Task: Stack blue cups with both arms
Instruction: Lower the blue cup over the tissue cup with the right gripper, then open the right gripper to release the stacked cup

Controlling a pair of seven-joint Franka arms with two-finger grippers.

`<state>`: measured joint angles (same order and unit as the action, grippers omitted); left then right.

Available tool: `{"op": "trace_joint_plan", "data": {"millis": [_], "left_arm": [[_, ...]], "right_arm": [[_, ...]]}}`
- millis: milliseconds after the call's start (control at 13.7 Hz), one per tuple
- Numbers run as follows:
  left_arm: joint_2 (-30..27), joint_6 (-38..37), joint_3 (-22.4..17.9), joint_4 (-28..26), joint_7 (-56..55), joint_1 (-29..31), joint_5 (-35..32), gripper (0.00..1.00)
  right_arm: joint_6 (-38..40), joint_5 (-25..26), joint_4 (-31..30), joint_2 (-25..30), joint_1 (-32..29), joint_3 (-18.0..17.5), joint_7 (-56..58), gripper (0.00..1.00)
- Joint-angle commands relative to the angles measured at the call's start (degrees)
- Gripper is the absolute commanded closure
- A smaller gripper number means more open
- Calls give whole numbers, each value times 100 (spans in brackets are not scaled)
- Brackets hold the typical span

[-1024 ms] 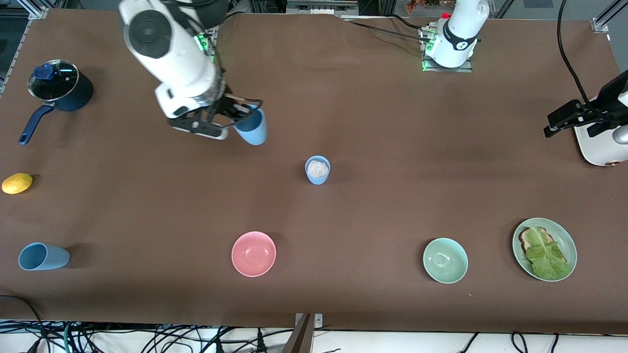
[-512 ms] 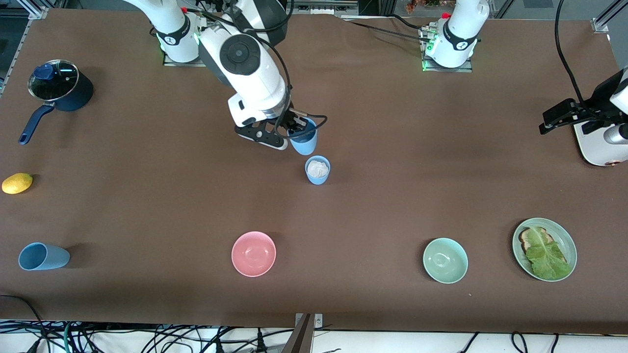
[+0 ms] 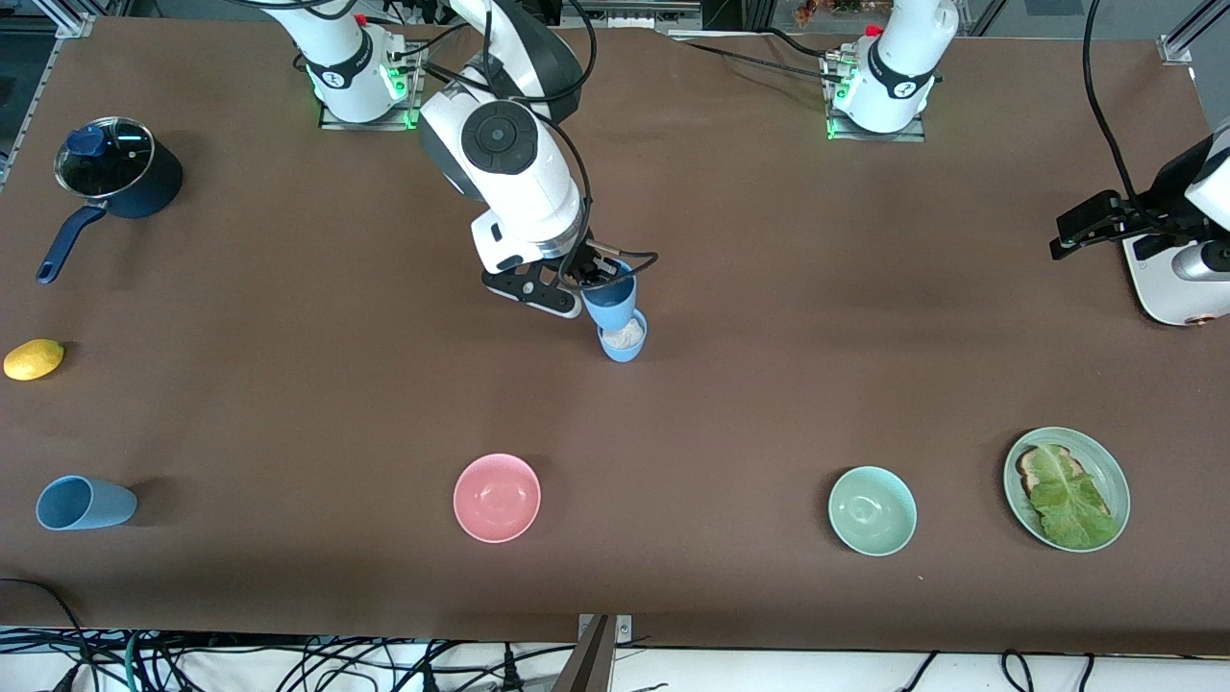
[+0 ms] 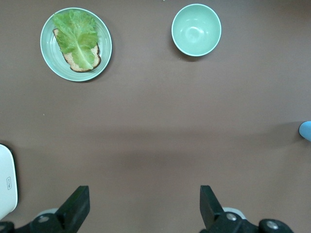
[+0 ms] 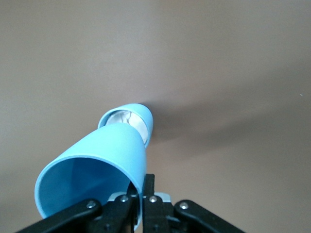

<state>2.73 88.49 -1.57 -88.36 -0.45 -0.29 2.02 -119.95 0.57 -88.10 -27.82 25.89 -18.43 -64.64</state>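
Note:
My right gripper [image 3: 594, 281] is shut on the rim of a light-blue cup [image 3: 610, 298] and holds it tilted just above a second blue cup [image 3: 625, 341], which stands mid-table with white stuff inside. In the right wrist view the fingers [image 5: 148, 187] pinch the held cup's [image 5: 92, 179] wall, and the standing cup [image 5: 129, 121] shows just past its base. A third blue cup [image 3: 85, 503] lies on its side near the front edge at the right arm's end. My left gripper [image 3: 1091, 223] waits open and empty [image 4: 144, 204] over bare table at the left arm's end.
A pink bowl [image 3: 497, 497], a green bowl [image 3: 872, 510] and a plate with lettuce on bread [image 3: 1067, 488] sit near the front edge. A dark pot with a lid [image 3: 115, 168] and a lemon [image 3: 34, 358] are at the right arm's end. A white appliance [image 3: 1177, 288] stands by the left gripper.
My right gripper has carried the blue cup toward the left arm's end and lowered it over the standing cup. The left gripper has barely shifted.

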Motion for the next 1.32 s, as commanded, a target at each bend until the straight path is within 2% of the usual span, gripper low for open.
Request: {"op": "trace_joint_plan", "data": {"millis": [0, 220, 805, 878, 951, 1024, 1244], "left_arm": [[-45, -95, -10, 20, 151, 12, 79, 0], [-45, -95, -10, 12, 159, 12, 87, 0], [-27, -122, -10, 12, 168, 12, 105, 0], [-27, -122, -10, 12, 168, 12, 105, 0], [-27, -122, -10, 20, 160, 12, 114, 0], [-36, -130, -1, 12, 151, 3, 114, 0], [-36, -130, -1, 20, 151, -15, 114, 0]], "right_arm": [[-194, 137, 267, -259, 109, 23, -128, 100], [-204, 452, 267, -382, 136, 23, -215, 100], [-292, 787, 259, -637, 285, 32, -260, 100], [-292, 778, 267, -655, 285, 32, -260, 88], [-292, 787, 267, -663, 285, 32, -260, 17], [-292, 805, 267, -664, 285, 32, -251, 0], [-266, 805, 267, -629, 259, 32, -225, 0]]}}
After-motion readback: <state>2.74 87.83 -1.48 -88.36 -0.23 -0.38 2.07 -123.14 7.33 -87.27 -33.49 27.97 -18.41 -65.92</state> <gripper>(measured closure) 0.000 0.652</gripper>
